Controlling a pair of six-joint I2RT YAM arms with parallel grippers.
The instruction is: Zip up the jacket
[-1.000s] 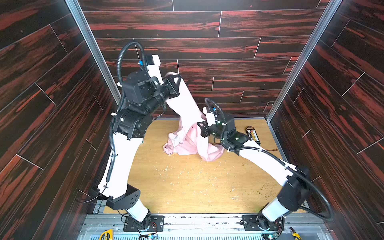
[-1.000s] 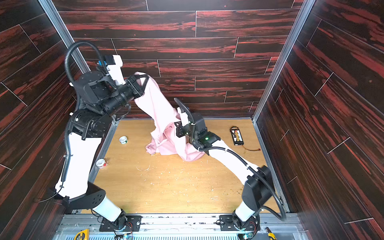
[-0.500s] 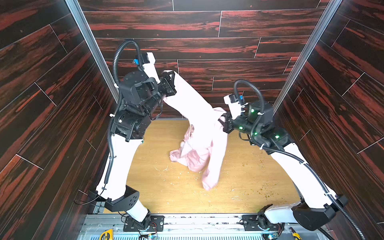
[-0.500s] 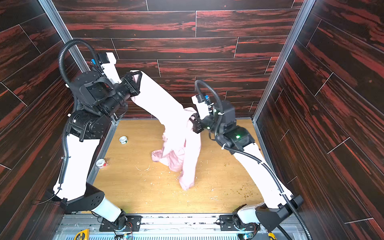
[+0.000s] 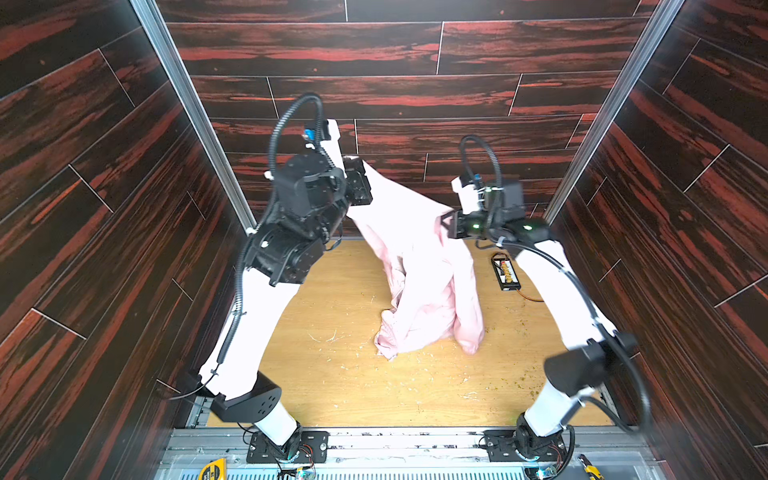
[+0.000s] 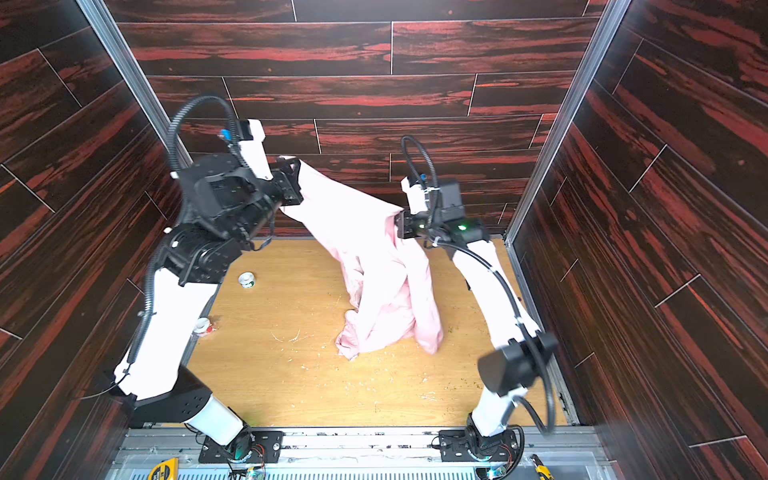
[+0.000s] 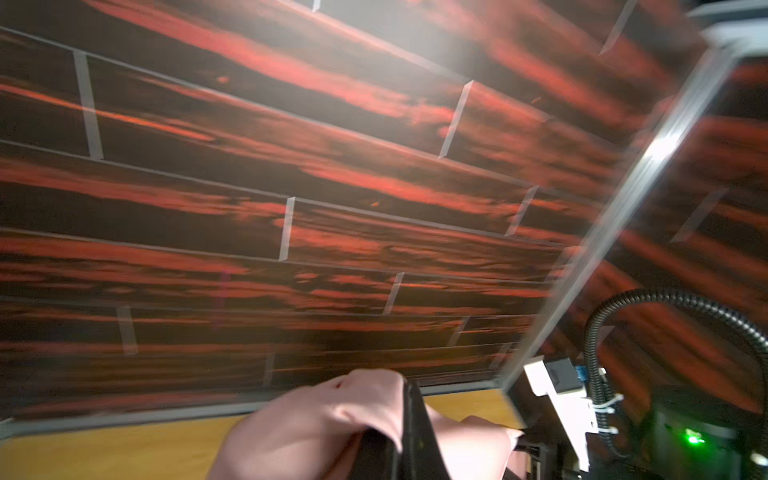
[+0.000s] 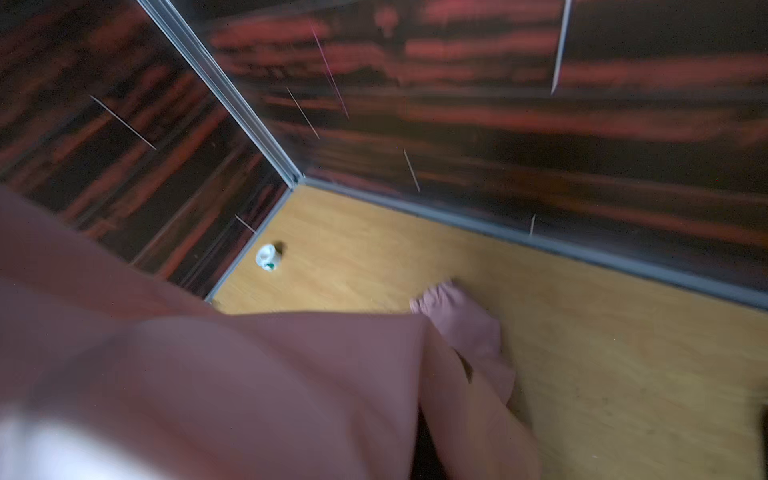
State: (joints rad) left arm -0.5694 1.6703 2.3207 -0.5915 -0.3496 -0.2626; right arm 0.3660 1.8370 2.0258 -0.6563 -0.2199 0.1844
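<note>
In both top views alone, left pincer [image 5: 365, 183] and right pincer [image 5: 446, 223] pinch the jacket [image 5: 419, 270].

Dark plank walls [image 5: 390, 50] streaked with red close in three sides of the pale wooden floor [image 5: 353, 386]. Silver corner posts [image 5: 198, 124] rise from its far corners. A grey metal rail [image 5: 395, 446] edges its near side.

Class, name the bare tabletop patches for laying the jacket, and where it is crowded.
Free: the front strip between the jacket and the metal rail; the patch between jacket and left arm. Crowded: right edge, by the black device.
</note>
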